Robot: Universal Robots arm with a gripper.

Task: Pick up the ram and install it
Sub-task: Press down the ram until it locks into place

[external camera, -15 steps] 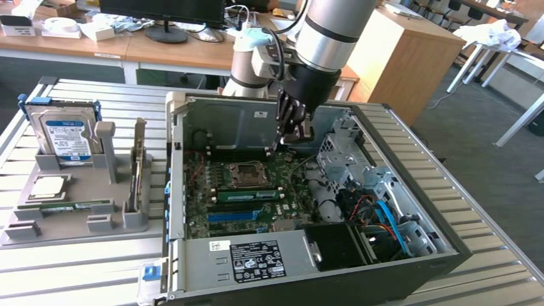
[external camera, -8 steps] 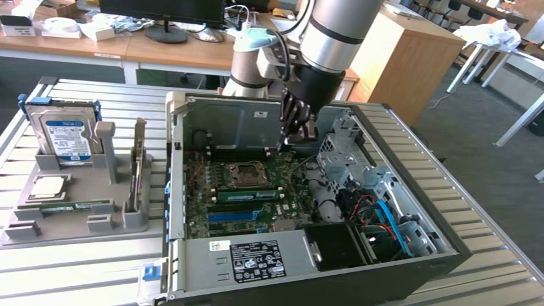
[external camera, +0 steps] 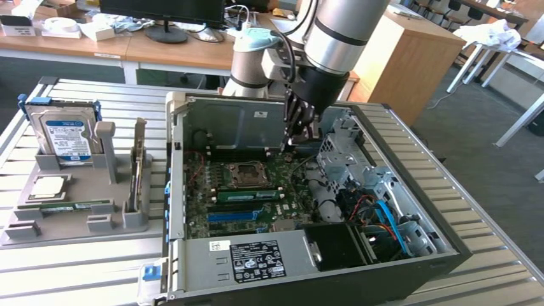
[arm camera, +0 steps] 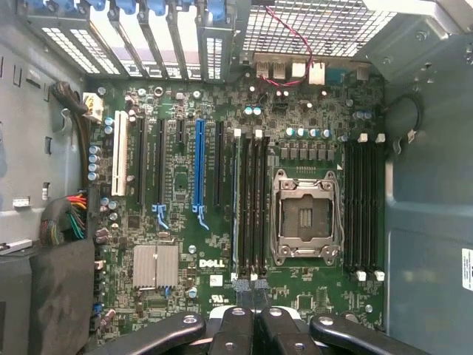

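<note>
- The bench, a slatted metal top, is taken up mostly by the open computer case, into which the arm is extended from above.
- The motherboard is laid bare on the case floor. Its empty processor socket is flanked on both sides by banks of memory slots.
- At the exterior view's left, a grey holder is set on the bench beside the case. The hard drive and the processor chip are kept in it, and a green strip is seen standing on edge in it.
- The claw is held above the board, in line with the slot bank beside the socket. Its fingers are pressed together and nothing is gripped between them.
- The ram is found standing on edge in a slot between the socket and the blue expansion slot, well below the claw and untouched by it.
- The installing step is judged to be in hand and far along, the pick-up being done. Whether the stick is pushed fully home, with the end latches snapped in, cannot be made out, since it is seen only edge-on from the wrist.
- A firm seat calls for pressure straight down on the stick's top edge, spread evenly, with no sideways load on the slot.
</note>
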